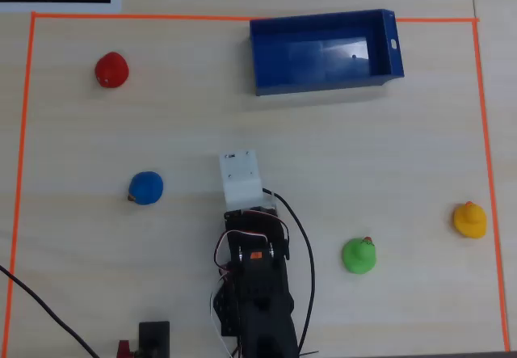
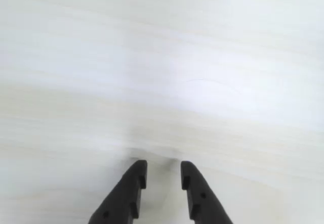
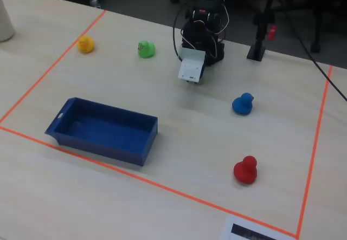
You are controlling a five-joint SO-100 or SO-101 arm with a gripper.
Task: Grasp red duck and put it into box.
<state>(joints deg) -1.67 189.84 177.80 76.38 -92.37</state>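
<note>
Red duck (image 1: pixel 111 70): one, glossy, standing on the pale wood table (image 1: pixel 363 172) near the upper left corner of the orange tape border (image 1: pixel 18 172) in the overhead view; in the fixed view (image 3: pixel 245 170) it sits at lower right, well apart from everything else. Box (image 1: pixel 323 79): one, dark blue, low-walled, empty, lying against the top tape line in the overhead view, small white slot on its right end; well apart from the red duck. Blue duck (image 1: pixel 146 188): one, left of the arm in the overhead view, between the red duck and the arm's base. Green duck (image 1: pixel 359 255) and yellow duck (image 1: pixel 470 219): one each, at the right side of the overhead view (yellow nearest the right tape line). Gripper (image 2: pixel 163 171): black fingers (image 2: pixel 132 183) slightly parted with a narrow gap between the tips, grasping nothing, hanging close over bare table in the wrist view; in the overhead view it is hidden beneath the white wrist housing (image 1: pixel 241 178), near the table's middle.
</note>
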